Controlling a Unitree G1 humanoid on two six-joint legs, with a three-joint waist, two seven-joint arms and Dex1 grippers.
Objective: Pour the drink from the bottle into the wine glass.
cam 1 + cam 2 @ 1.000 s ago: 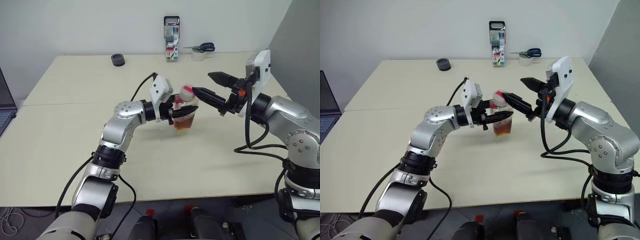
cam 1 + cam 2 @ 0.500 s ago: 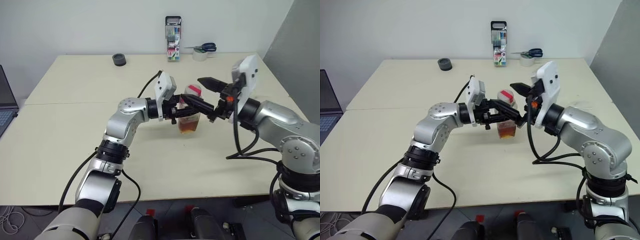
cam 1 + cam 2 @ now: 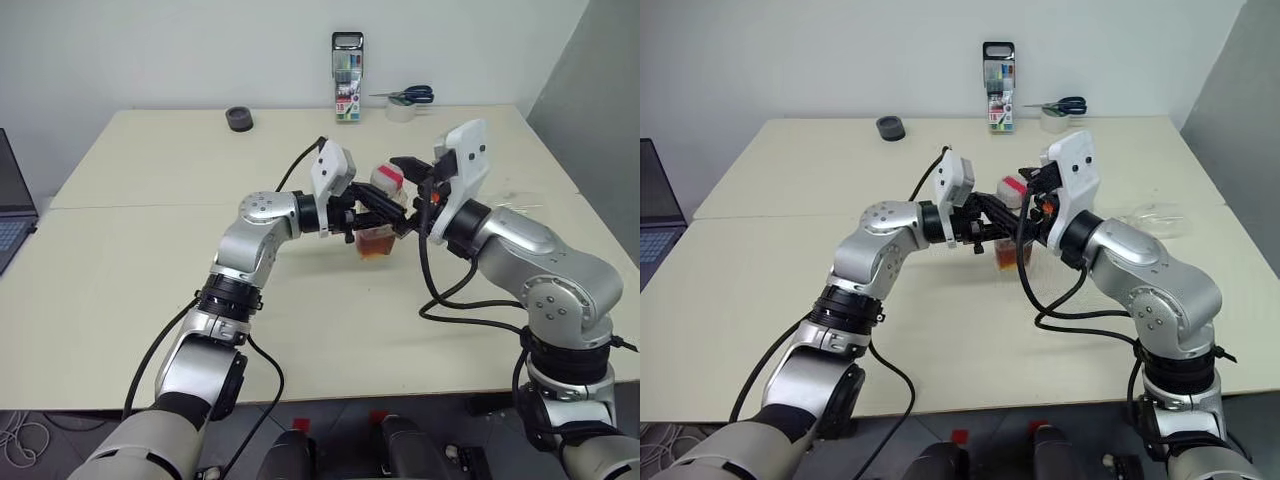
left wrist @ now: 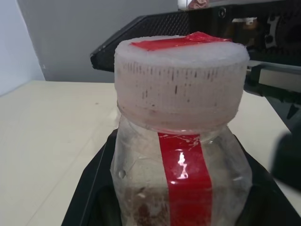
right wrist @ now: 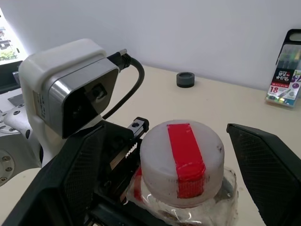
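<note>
My left gripper (image 3: 370,222) is shut on the bottle (image 4: 181,179), a small clear one with a red strip, and holds it upright well above the table. The cap (image 5: 181,160), white with red tape, is screwed on. The amber drink (image 3: 377,244) fills the bottle's lower part. My right gripper (image 3: 380,182) is open, with one black finger on either side of the cap and a gap to each. A faint clear shape (image 3: 1152,218) lies on the table beyond my right arm; I cannot tell whether it is the wine glass.
A marker-pen case (image 3: 346,77) stands at the table's (image 3: 150,280) far edge, with scissors (image 3: 408,95) on a tape roll beside it. A small dark round thing (image 3: 238,119) sits far left. A laptop edge (image 3: 10,215) shows at the left.
My right gripper has swung left to the bottle, and its open fingers now flank the cap. The left gripper has kept its hold on the bottle and stayed put.
</note>
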